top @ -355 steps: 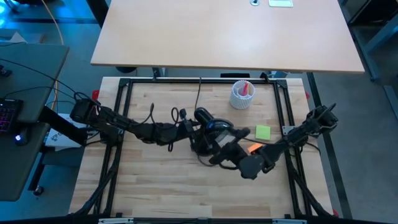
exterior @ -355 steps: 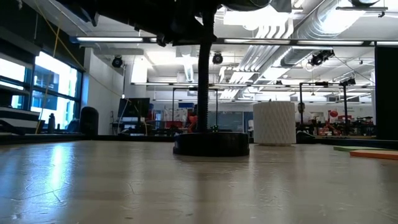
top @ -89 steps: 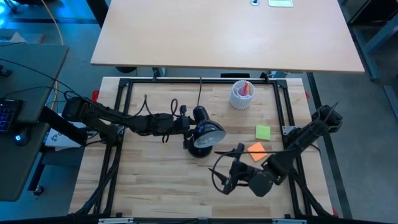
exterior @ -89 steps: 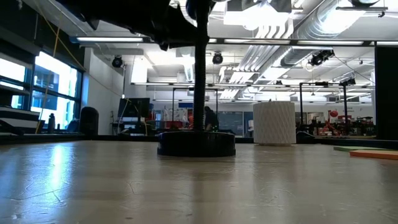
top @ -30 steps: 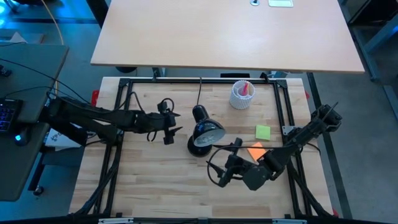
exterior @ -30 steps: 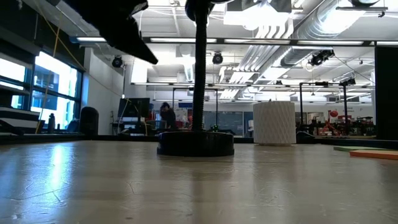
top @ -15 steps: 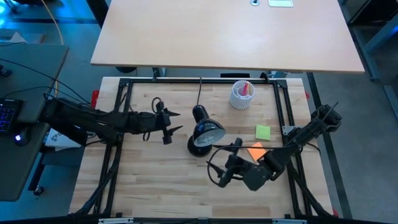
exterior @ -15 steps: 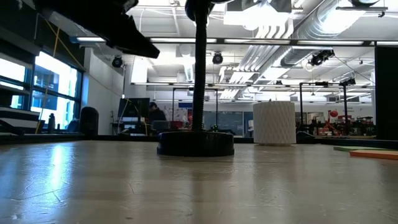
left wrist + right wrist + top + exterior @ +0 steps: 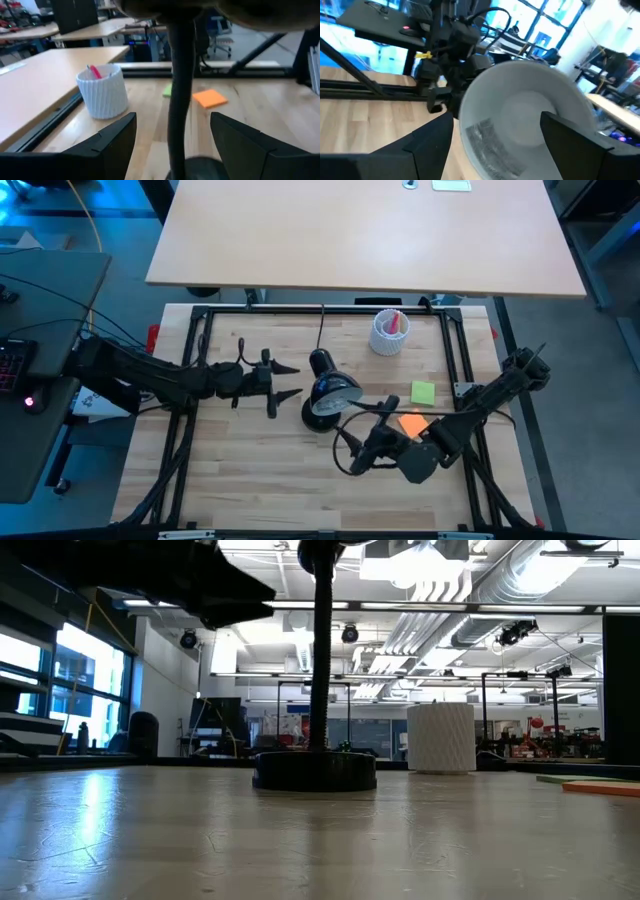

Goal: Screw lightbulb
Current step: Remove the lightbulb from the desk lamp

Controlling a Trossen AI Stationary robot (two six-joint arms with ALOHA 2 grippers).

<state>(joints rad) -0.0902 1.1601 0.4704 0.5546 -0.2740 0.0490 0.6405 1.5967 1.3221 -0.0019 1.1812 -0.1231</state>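
The black desk lamp [image 9: 328,392] stands on its round base [image 9: 315,770] mid-table, its shade [image 9: 525,120] tilted toward the near right. Inside the shade's white bowl a pale rounded shape [image 9: 520,116] shows faintly; I take it for the lightbulb. My right gripper [image 9: 358,445] is open just in front of the shade's mouth and holds nothing. My left gripper [image 9: 285,380] is open just left of the lamp; in the left wrist view its fingers frame the lamp's stem [image 9: 180,100] without touching it.
A white ribbed cup [image 9: 390,330] stands at the far side, behind the lamp. A green note [image 9: 423,392] and an orange note [image 9: 410,420] lie to the lamp's right. The lamp's cord [image 9: 321,330] runs to the far edge. Bare wood lies along the near edge.
My left gripper has moved toward the table's left edge, away from the lamp's stem, and has opened. The lamp has moved slightly.
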